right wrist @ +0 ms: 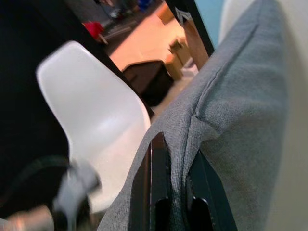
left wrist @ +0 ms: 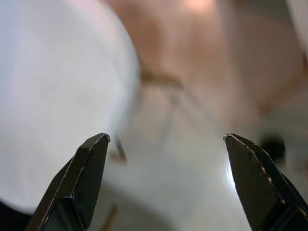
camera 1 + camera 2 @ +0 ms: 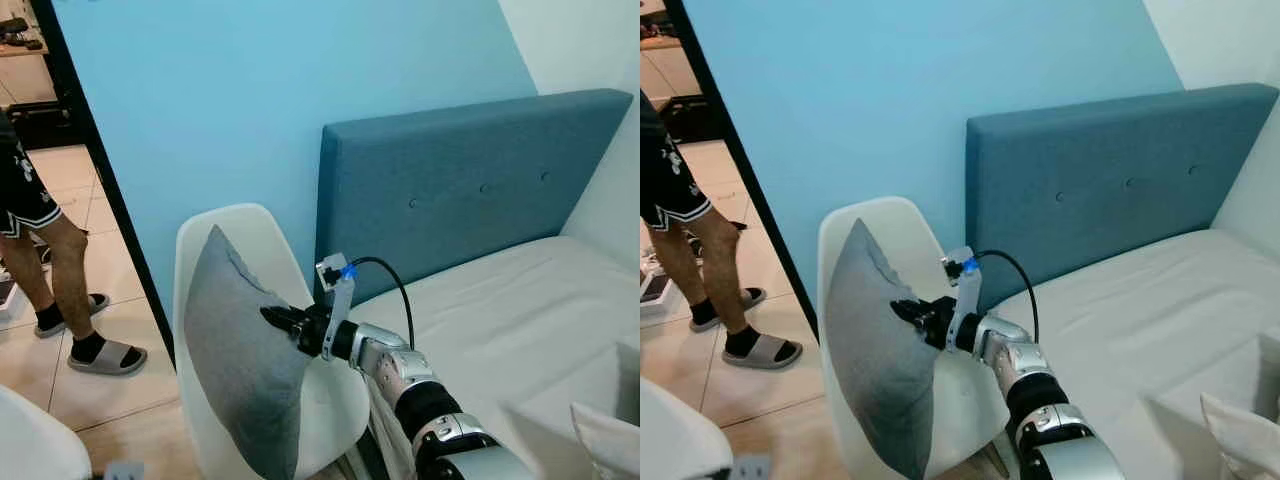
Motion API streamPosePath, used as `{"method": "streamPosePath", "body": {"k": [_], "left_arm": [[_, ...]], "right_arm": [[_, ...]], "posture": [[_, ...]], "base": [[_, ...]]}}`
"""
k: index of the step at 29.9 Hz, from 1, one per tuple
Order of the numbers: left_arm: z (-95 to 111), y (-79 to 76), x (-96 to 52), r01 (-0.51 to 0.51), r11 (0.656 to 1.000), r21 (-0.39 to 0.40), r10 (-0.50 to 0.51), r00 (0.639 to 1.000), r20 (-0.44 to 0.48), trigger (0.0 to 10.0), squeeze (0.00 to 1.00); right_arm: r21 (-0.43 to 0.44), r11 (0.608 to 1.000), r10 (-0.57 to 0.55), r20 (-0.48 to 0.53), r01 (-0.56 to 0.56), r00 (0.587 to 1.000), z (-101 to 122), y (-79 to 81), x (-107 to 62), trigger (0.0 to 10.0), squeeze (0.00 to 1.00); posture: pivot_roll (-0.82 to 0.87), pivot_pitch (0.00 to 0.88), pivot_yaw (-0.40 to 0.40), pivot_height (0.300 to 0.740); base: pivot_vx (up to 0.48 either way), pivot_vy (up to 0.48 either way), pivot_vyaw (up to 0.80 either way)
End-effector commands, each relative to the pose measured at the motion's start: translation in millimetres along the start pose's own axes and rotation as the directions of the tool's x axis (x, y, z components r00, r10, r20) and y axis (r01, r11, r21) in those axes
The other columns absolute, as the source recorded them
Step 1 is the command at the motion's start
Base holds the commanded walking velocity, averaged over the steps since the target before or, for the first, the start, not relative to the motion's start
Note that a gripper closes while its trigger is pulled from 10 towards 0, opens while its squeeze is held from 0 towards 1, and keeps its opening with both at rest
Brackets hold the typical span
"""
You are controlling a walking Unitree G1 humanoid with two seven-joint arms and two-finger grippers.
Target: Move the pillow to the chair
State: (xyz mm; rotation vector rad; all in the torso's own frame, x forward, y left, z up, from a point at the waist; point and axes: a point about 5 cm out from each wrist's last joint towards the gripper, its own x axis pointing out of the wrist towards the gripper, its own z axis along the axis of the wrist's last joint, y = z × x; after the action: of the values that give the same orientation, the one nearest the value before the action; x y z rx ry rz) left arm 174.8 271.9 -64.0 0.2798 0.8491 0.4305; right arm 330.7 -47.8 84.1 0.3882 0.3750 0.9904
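The white chair (image 3: 255, 240) carries the grey pillow (image 3: 240, 350), which stands on edge on the seat and leans against the backrest. The chair stands on the tiled floor (image 3: 110, 300), just beside the bed (image 3: 520, 320). The bed has a white sheet and a blue headboard (image 3: 460, 180). A person's feet in grey slippers (image 3: 105, 355) rest on the floor, near the chair.

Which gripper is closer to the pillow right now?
Right. The right gripper is pinching the pillow edge at the chair. The left gripper hangs open away from it, over blurred floor.
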Motion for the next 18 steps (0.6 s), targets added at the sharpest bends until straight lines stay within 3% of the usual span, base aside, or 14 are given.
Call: {"method": "streamPosePath", "body": {"k": [1, 7, 10, 12, 15, 18], "left_arm": [[19.3, 6.1, 4.2, -0.031, 0.999, -0.028, 0.033, 0.997, 0.073, 10.0, 0.00], [55.0, 6.0, 8.2, -0.042, 0.996, -0.083, 0.057, 0.981, 0.188, 10.0, 0.00], [74.2, 1.7, 8.0, -0.023, 0.994, -0.110, 0.051, 0.966, 0.254, 10.0, 0.00], [77.9, 0.9, 7.8, -0.019, 0.993, -0.116, 0.049, 0.962, 0.268, 10.0, 0.00], [108.0, -9.2, 3.9, 0.054, 0.990, -0.131, 0.001, 0.921, 0.390, 10.0, 0.00], [118.6, -13.1, 1.7, 0.089, 0.988, -0.130, -0.025, 0.901, 0.434, 10.0, 0.00]], "right_arm": [[-0.062, 0.997, -0.041, -0.020, 0.040, 0.999, 2.5, -2.1, 1.7, 10.0, 0.00], [-0.086, 0.979, -0.194, -0.128, 0.184, 0.973, -14.0, -14.8, -4.5, 10.0, 0.00], [-0.131, 0.944, -0.322, -0.175, 0.302, 0.930, -20.8, -25.0, -11.5, 10.0, 0.00], [-0.149, 0.936, -0.344, -0.185, 0.320, 0.920, -22.3, -26.9, -13.1, 10.0, 0.00], [-0.167, 0.892, -0.450, -0.240, 0.421, 0.860, -32.7, -38.2, -25.8, 10.0, 0.00], [-0.192, 0.869, -0.493, -0.257, 0.456, 0.831, -36.5, -42.3, -30.8, 10.0, 0.00]], "posture": [[-0.03, 0.000, -0.012, 0.670], [-0.02, 0.006, -0.008, 0.645], [-0.02, 0.010, -0.006, 0.630], [-0.02, 0.010, -0.006, 0.625], [-0.02, 0.016, -0.006, 0.605], [-0.02, 0.026, -0.005, 0.595]], "base": [[0.000, 0.000, 0.00], [0.000, 0.000, 0.00], [0.000, 0.000, 0.00], [0.000, 0.000, 0.00], [0.000, 0.000, 0.00], [0.000, 0.000, 0.00]]}}
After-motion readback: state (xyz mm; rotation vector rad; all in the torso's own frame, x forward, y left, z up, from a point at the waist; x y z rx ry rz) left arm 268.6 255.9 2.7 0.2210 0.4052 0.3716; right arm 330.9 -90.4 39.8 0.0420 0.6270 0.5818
